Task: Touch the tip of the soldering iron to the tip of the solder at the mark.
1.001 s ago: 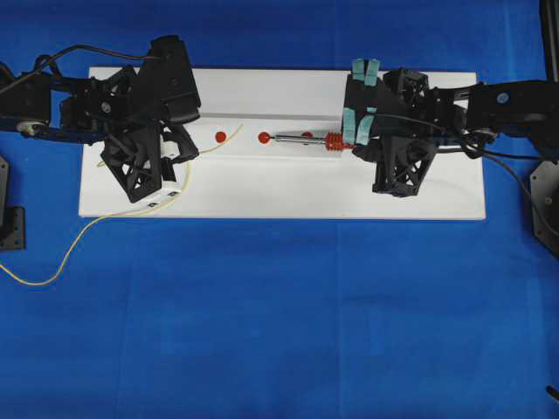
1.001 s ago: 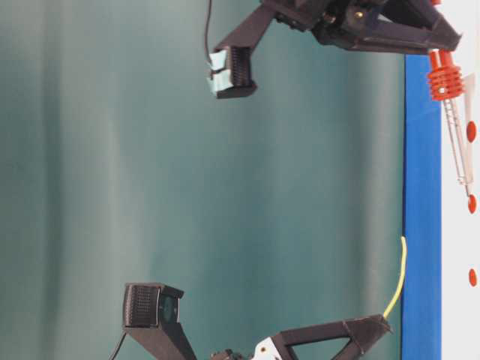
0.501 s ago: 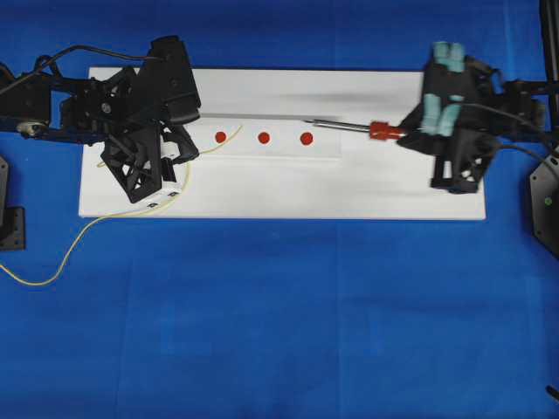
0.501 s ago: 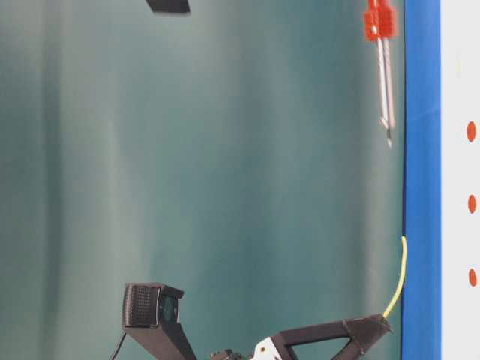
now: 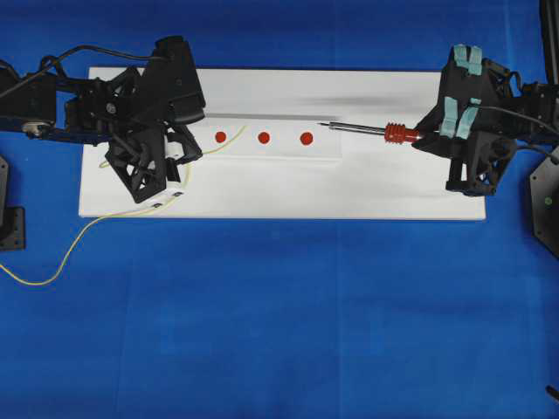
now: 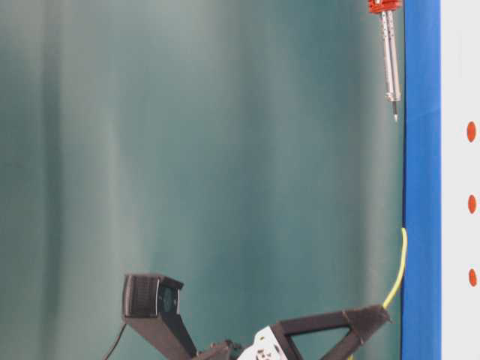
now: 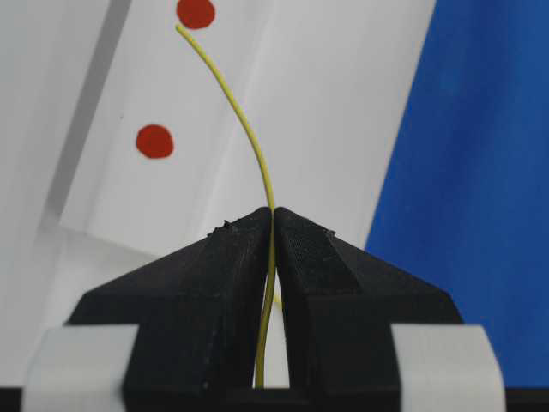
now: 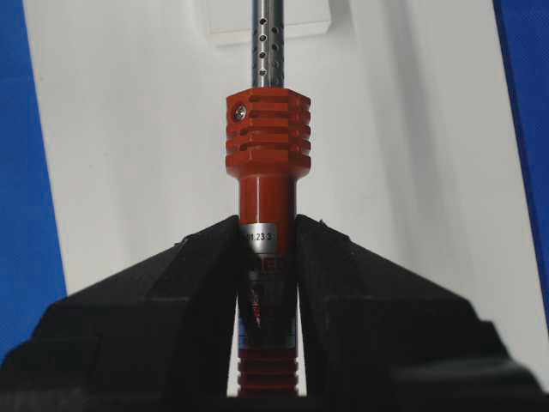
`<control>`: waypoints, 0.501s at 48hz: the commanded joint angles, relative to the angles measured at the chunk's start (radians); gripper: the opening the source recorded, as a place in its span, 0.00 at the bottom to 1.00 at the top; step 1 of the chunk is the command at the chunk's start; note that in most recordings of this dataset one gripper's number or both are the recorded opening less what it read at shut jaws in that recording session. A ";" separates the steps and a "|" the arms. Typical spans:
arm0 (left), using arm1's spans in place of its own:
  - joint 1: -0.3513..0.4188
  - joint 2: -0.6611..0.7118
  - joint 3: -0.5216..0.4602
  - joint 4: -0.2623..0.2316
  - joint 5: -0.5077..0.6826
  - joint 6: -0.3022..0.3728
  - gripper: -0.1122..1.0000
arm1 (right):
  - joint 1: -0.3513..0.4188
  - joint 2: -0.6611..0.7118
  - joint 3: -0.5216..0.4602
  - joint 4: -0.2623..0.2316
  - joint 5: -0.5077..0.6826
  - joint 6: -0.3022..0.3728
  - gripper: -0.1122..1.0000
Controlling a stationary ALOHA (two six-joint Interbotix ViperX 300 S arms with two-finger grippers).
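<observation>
Flat white board on a blue cloth. Narrow raised white strip along the board's middle. Three red dots in a row on the strip, evenly spaced.

Lighting even and bright, overhead view sharp, no motion blur. White board near blown-out, faint grey shadow band along its raised strip. Table-level view is turned sideways, teal backdrop with soft vertical sheen. Wrist views: near black fingers soft-focus, dark, little surface detail; blue worktop saturated.
</observation>
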 commanded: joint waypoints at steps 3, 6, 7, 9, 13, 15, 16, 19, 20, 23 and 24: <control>-0.008 0.014 -0.052 0.002 -0.006 0.003 0.12 | -0.003 -0.005 -0.011 -0.003 -0.005 0.002 0.16; -0.011 0.035 -0.077 0.002 -0.006 0.005 0.12 | -0.003 -0.005 -0.011 -0.003 -0.005 0.002 0.16; -0.012 0.043 -0.084 0.002 -0.006 0.005 0.12 | -0.003 -0.005 -0.011 -0.003 -0.005 0.002 0.16; -0.014 0.061 -0.100 0.002 -0.006 0.005 0.12 | -0.003 -0.005 -0.011 -0.003 -0.005 0.002 0.16; -0.015 0.103 -0.135 0.003 -0.006 0.006 0.12 | -0.003 -0.003 -0.011 -0.003 -0.008 0.002 0.16; -0.015 0.126 -0.155 0.003 -0.006 0.006 0.12 | -0.003 -0.003 -0.011 -0.003 -0.008 0.002 0.16; -0.015 0.137 -0.164 0.002 -0.006 0.006 0.12 | -0.002 -0.003 -0.011 -0.003 -0.008 0.002 0.16; -0.017 0.175 -0.195 0.002 -0.006 0.005 0.12 | -0.003 -0.002 -0.011 -0.003 -0.008 0.002 0.16; -0.017 0.184 -0.204 0.003 -0.006 0.005 0.12 | -0.003 0.000 -0.011 -0.003 -0.008 0.002 0.16; -0.017 0.212 -0.227 0.003 -0.006 0.006 0.12 | -0.003 0.005 -0.011 -0.003 -0.008 0.002 0.16; -0.017 0.219 -0.233 0.003 -0.006 0.006 0.12 | -0.003 0.006 -0.012 -0.003 -0.008 0.002 0.16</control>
